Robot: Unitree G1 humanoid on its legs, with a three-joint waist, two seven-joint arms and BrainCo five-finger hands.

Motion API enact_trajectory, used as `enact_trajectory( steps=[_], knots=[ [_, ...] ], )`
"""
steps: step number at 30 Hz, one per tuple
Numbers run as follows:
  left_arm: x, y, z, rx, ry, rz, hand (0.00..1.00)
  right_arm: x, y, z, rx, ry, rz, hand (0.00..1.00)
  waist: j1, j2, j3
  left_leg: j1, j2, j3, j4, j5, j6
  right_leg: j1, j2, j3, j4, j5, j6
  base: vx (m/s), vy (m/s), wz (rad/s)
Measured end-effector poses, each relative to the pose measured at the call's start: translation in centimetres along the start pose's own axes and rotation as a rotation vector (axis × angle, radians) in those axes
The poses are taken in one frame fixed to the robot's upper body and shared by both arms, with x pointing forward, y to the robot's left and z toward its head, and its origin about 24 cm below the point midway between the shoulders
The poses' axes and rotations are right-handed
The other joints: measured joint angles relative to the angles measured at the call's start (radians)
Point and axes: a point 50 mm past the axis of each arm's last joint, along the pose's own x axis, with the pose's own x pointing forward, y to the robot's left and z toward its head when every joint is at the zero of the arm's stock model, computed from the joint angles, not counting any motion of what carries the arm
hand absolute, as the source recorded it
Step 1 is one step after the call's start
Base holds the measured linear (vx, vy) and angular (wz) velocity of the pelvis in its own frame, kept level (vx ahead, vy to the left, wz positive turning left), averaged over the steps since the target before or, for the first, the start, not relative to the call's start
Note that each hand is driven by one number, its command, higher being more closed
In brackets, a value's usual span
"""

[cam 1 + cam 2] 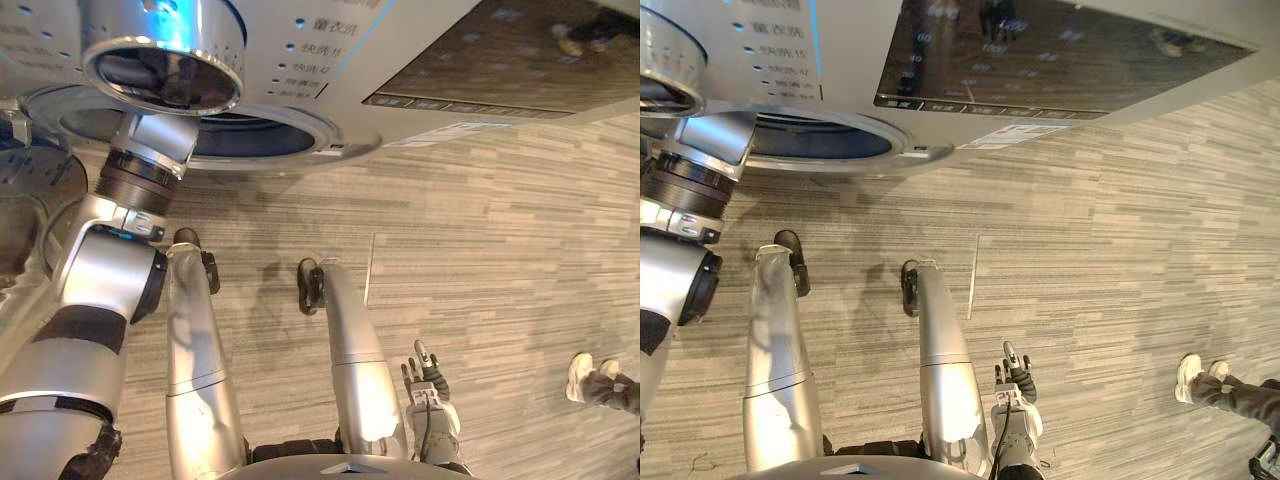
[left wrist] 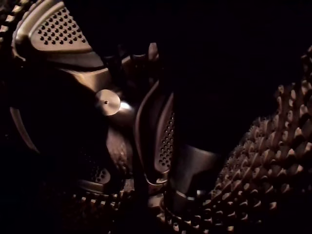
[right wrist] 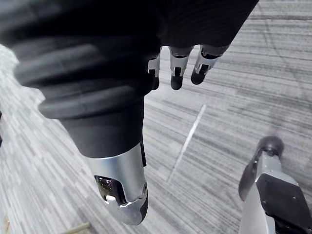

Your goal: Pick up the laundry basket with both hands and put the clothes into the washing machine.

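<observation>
Left eye view: washing machine (image 1: 400, 50) ahead, left arm (image 1: 140, 175) raised to its round door opening (image 1: 250, 135), left hand hidden, grasp impossible to tell.
Left wrist view: perforated drum (image 2: 165, 141) all around.
Right wrist view: right hand (image 3: 178, 73) loose, fingers straight and apart, over carpet (image 3: 219, 126).

Floor (image 1: 500, 230): carpet in fine grey and beige stripes, running level across the whole visible area.

A thin pale line (image 1: 369, 268) lies flat on the carpet, ahead of the fingers (image 1: 421, 353) of the right hand (image 1: 428, 388) and slightly to their left. In the right wrist view it runs under and beyond the fingertips.

The washing machine (image 1: 420, 70) meets the carpet well ahead of the fingers.

A person's white shoes (image 1: 588, 377) stand on the carpet, well to the right of the fingers.
</observation>
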Motion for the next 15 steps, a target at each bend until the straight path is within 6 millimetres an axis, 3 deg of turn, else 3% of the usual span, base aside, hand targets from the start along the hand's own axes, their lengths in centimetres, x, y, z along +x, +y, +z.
enact_trajectory(
  steps=[2,5,6,8,9,11,14,15],
  knots=[
    [-0.9,-0.5,-1.5,-0.072,0.068,0.026,0.00,0.0,0.0,-0.1,0.000,0.002,-0.002,0.00,-0.001,-0.014,-0.009,0.005,0.000,-0.003,0.000,-0.001,0.001,0.009,0.000,-0.003,-0.004,0.000,0.000,0.00,0.000,0.00],
    [-4.0,-1.8,-6.3,-0.233,0.295,0.069,0.00,0.0,0.0,-0.1,-0.003,0.004,0.001,0.00,-0.001,-0.019,-0.019,0.027,0.001,-0.003,-0.005,-0.005,0.004,0.034,0.000,-0.005,-0.014,0.000,0.000,0.01,0.002,0.01],
    [-5.7,-2.3,-8.5,-0.285,0.399,0.088,0.00,0.0,0.0,-0.2,-0.003,0.005,0.000,0.00,0.000,-0.020,-0.031,0.031,0.001,-0.003,-0.010,-0.005,0.004,0.037,0.000,-0.006,-0.019,0.000,0.000,0.00,0.000,0.00],
    [-11.4,-3.7,-13.6,-0.399,0.672,0.154,0.00,0.0,0.1,-0.2,-0.006,0.005,0.001,0.00,0.009,-0.022,-0.040,0.058,0.001,0.001,-0.031,-0.005,0.003,0.062,-0.003,-0.007,-0.034,0.001,-0.003,0.03,-0.011,0.08],
    [-13.0,-4.1,-14.6,-0.426,0.733,0.171,0.00,0.0,0.1,-0.2,-0.008,0.006,0.000,0.00,0.015,-0.022,-0.041,0.068,0.001,0.002,-0.037,-0.004,0.004,0.069,-0.004,-0.008,-0.039,0.001,-0.004,0.03,-0.034,0.12],
    [-18.2,-5.7,-16.6,-0.483,0.891,0.200,0.00,0.0,0.2,-0.2,-0.029,0.006,-0.002,0.00,0.035,-0.021,-0.047,0.104,-0.004,0.007,-0.066,0.001,0.001,0.098,-0.012,-0.011,-0.052,0.000,-0.012,0.03,-0.049,0.15],
    [-23.1,-7.4,-17.4,-0.506,1.024,0.194,0.00,0.0,0.3,-0.5,-0.024,0.008,-0.018,0.00,0.041,-0.020,-0.077,0.139,-0.010,0.008,-0.096,0.008,-0.004,0.130,-0.022,-0.020,-0.068,-0.005,-0.023,0.03,-0.046,0.18],
    [-25.7,-8.1,-17.7,-0.509,1.095,0.187,0.00,0.0,0.4,-0.5,-0.026,0.009,-0.016,0.00,0.045,-0.016,-0.083,0.169,-0.011,0.010,-0.113,0.010,-0.006,0.158,-0.025,-0.024,-0.080,-0.007,-0.027,0.04,-0.062,0.17]
  ],
)
